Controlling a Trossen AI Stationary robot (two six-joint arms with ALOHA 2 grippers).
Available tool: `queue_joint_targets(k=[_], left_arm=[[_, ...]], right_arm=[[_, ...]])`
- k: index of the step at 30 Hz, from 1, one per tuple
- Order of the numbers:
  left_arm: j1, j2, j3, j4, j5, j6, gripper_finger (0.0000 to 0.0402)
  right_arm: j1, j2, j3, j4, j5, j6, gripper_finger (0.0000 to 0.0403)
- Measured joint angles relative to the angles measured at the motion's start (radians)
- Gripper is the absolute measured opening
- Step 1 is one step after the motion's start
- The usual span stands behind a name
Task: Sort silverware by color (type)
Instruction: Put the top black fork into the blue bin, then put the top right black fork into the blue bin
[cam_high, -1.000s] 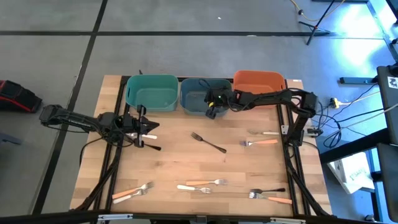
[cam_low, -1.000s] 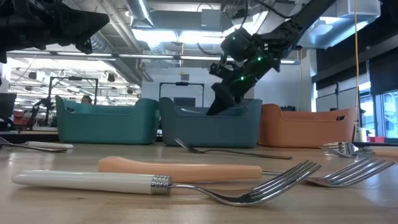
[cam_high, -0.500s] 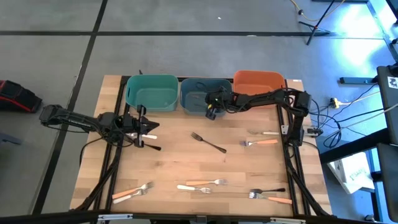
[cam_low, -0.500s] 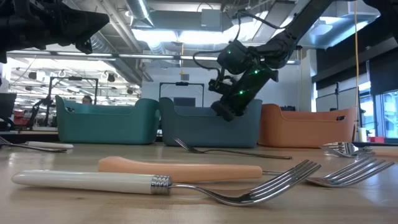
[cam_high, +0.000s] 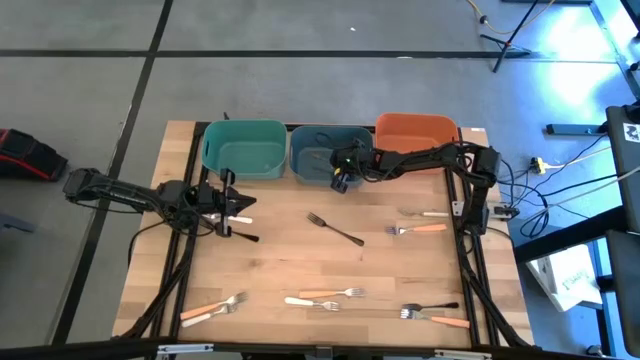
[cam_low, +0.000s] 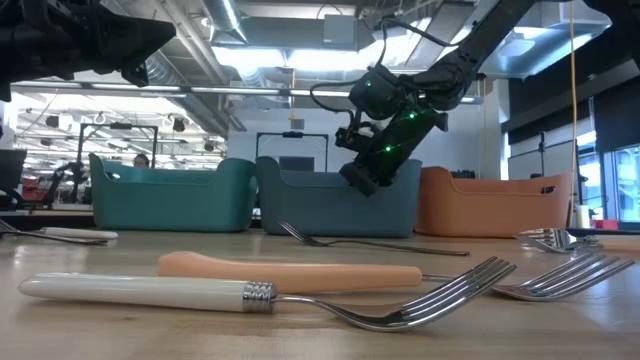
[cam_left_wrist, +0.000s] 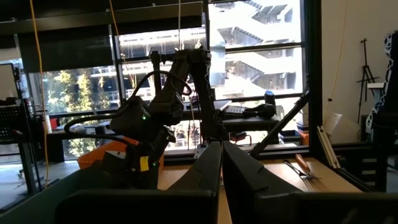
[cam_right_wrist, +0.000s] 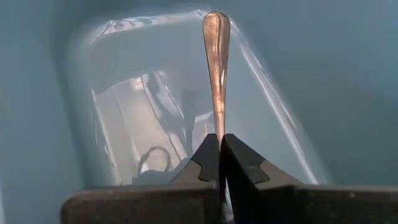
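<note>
Right now the right gripper (cam_high: 340, 181) hangs over the near rim of the blue bin (cam_high: 312, 150), the middle of three at the far edge of the table (cam_high: 270, 260), with its fingers clenched on a fork (cam_right_wrist: 216, 74). From the wrist, the fork's slim handle runs straight out ahead of the fingertips into the bin, so the bin floor lies directly beyond and below it; letting go should drop it there. Meanwhile the left gripper (cam_high: 232, 211), closed and empty, waits at the table's left side, farther from that bin. Other forks lie scattered nearer.
</note>
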Motion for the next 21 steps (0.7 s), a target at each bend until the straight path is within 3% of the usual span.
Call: queue_joint_targets(k=[10, 21], left_arm=[[0.0, 0.0, 0.0, 0.0, 0.0, -0.021, 0.0008], [0.0, 0.0, 0.0, 0.0, 0.0, -0.021, 0.0008]], right_arm=[[0.0, 0.0, 0.0, 0.004, 0.0, 0.009, 0.0012], [0.002, -0.002, 0.029, -0.013, 0.0, -0.037, 0.0118]])
